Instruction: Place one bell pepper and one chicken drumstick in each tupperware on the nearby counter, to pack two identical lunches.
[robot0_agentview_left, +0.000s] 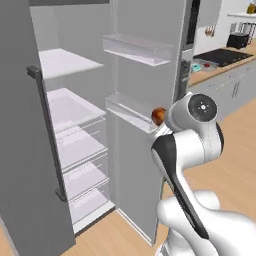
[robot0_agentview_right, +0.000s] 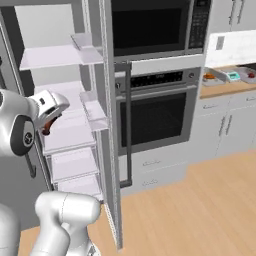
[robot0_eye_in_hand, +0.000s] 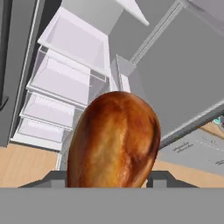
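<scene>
A chicken drumstick (robot0_eye_in_hand: 114, 140), orange-brown and glossy, stands with its fat end up between my gripper's (robot0_eye_in_hand: 109, 178) dark fingertips (robot0_eye_in_hand: 56, 177), which are shut on it. In the left base view the drumstick (robot0_agentview_left: 158, 116) pokes out beside my wrist, in front of the fridge door shelf. From the right, the drumstick (robot0_agentview_right: 46, 128) hangs under the hand, before the fridge shelves. Far off on the counter (robot0_agentview_right: 225, 90) sit two grey tupperware tubs (robot0_agentview_right: 212, 81) (robot0_agentview_right: 246, 74); something orange shows in the left one and a small red bell pepper (robot0_agentview_right: 251, 75) in the right one.
The fridge stands open, with its white shelves (robot0_agentview_left: 70, 107) and door bins (robot0_agentview_left: 131, 112) close around my hand. Its door edge (robot0_agentview_right: 107, 125) stands between me and the oven (robot0_agentview_right: 155, 117). A small scale (robot0_agentview_right: 233, 76) sits between the tubs. A black cooktop (robot0_agentview_left: 227, 55) lies on the counter.
</scene>
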